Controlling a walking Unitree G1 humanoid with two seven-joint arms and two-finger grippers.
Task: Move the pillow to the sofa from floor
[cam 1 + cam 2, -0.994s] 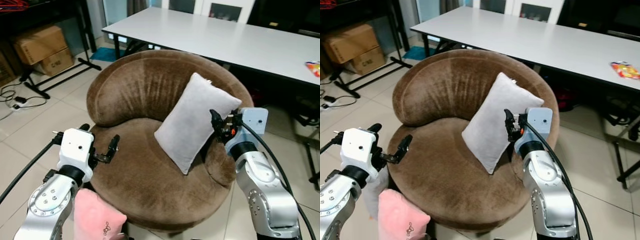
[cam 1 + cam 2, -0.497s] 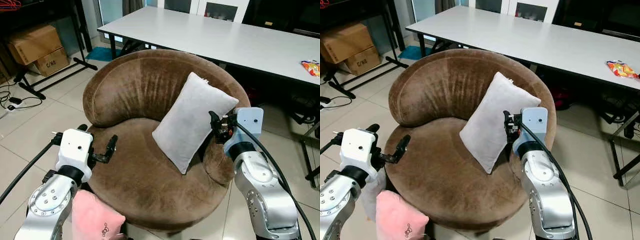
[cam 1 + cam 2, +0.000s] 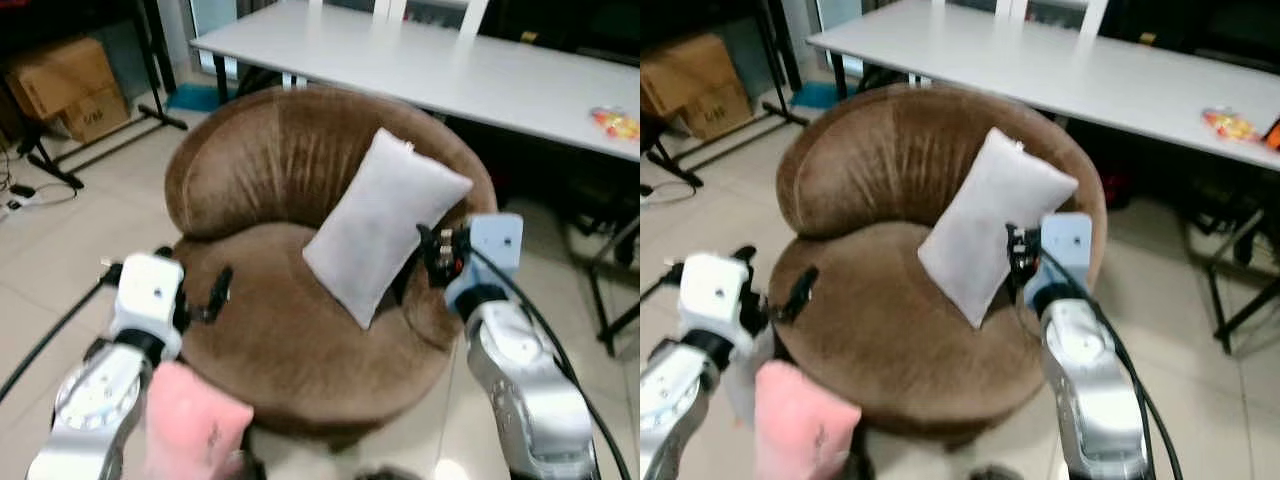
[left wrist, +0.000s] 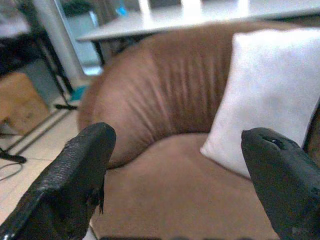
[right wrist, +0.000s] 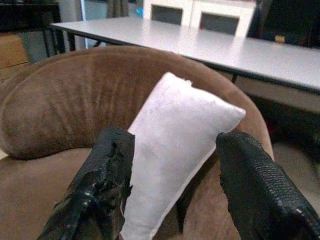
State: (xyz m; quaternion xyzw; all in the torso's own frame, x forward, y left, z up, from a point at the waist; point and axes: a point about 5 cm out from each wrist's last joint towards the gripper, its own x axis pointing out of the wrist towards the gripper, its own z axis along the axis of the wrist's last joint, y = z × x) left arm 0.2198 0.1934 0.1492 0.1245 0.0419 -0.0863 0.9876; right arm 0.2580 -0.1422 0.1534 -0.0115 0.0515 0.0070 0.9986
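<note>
My view pulls back and blurs; the pale grey rectangular pillow (image 3: 383,226) leans unmoved on the round brown velvet sofa (image 3: 290,330), just ahead of my right gripper (image 5: 172,185), fingers apart. Left gripper (image 4: 175,180) is spread too. Placement looks done.

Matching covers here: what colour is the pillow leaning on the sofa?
Light grey pillow, clearest in the right wrist view.
</note>
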